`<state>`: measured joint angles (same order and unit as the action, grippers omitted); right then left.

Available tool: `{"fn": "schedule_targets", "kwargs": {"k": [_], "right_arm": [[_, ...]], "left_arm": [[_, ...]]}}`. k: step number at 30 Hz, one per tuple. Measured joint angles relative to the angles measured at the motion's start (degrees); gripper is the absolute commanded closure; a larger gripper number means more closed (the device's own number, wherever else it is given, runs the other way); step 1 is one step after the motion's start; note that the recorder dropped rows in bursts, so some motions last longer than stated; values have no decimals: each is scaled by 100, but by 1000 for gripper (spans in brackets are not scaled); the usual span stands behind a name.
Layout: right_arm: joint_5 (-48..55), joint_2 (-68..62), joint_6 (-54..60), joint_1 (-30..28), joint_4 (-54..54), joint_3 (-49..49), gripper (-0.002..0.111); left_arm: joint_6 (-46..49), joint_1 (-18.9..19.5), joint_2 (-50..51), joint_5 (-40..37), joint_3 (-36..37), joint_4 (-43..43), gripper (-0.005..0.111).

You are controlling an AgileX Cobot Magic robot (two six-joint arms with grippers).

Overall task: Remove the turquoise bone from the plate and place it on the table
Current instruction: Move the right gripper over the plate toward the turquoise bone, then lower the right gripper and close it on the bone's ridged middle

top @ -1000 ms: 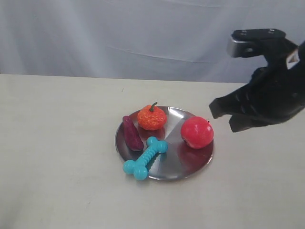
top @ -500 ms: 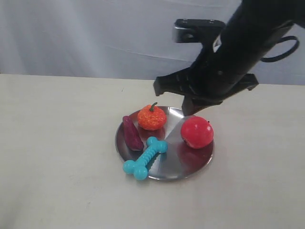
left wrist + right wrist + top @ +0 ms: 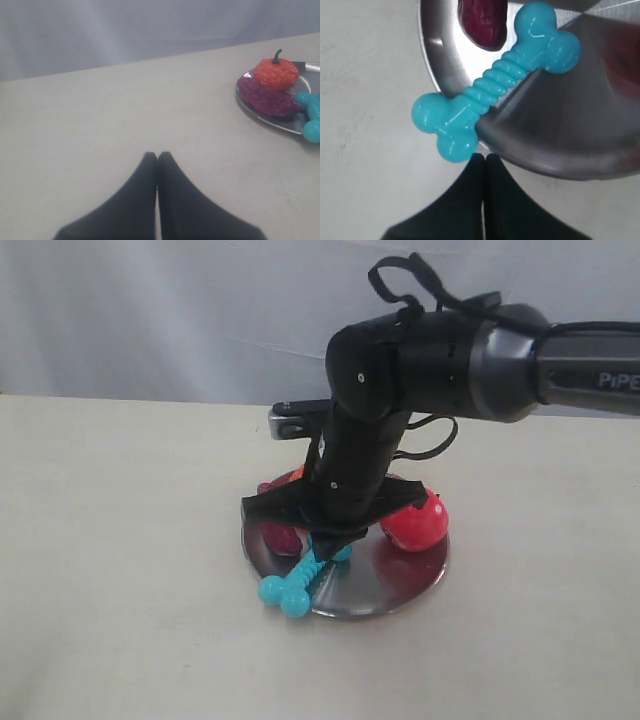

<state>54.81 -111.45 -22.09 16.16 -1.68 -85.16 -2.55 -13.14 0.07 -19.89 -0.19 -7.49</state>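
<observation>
Right hand (image 3: 483, 158) closed above turquoise bone (image 3: 492, 87) on plate (image 3: 580, 135), left hand (image 3: 157, 155) closed, arm (image 3: 500, 345) reads "PiPE"

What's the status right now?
Left tool shut, away. Right tool shut, just off turquoise bone. Bone straddles plate rim, ungripped. Purple toy vegetable close beside.

Soft, even, moderately bright light fills every view; shadows on the table (image 3: 120, 620) are faint and diffuse. The plate (image 3: 445, 65) shows white glare streaks. Focus is slightly soft throughout.
</observation>
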Motion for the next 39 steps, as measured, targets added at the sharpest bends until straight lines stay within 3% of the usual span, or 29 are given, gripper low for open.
{"fn": "schedule_targets", "kwargs": {"k": [8, 9, 10, 15, 16, 24, 39], "right_arm": [[-667, -145, -283, 0, 0, -19, 108], [-667, -145, -233, 0, 0, -19, 104], [-667, -145, -113, 0, 0, -28, 95], [-784, -145, -80, 0, 0, -28, 17], [-830, -145, -301, 0, -13, -28, 13], [-863, -314, -1334, 0, -189, -28, 13], [-1230, -836, -1672, 0, 91, -28, 13]], "left_arm": [[0, 0, 0, 0, 0, 0, 107], [0, 0, 0, 0, 0, 0, 107], [0, 0, 0, 0, 0, 0, 107], [0, 0, 0, 0, 0, 0, 107], [0, 0, 0, 0, 0, 0, 107], [0, 0, 0, 0, 0, 0, 107], [0, 0, 0, 0, 0, 0, 107]]}}
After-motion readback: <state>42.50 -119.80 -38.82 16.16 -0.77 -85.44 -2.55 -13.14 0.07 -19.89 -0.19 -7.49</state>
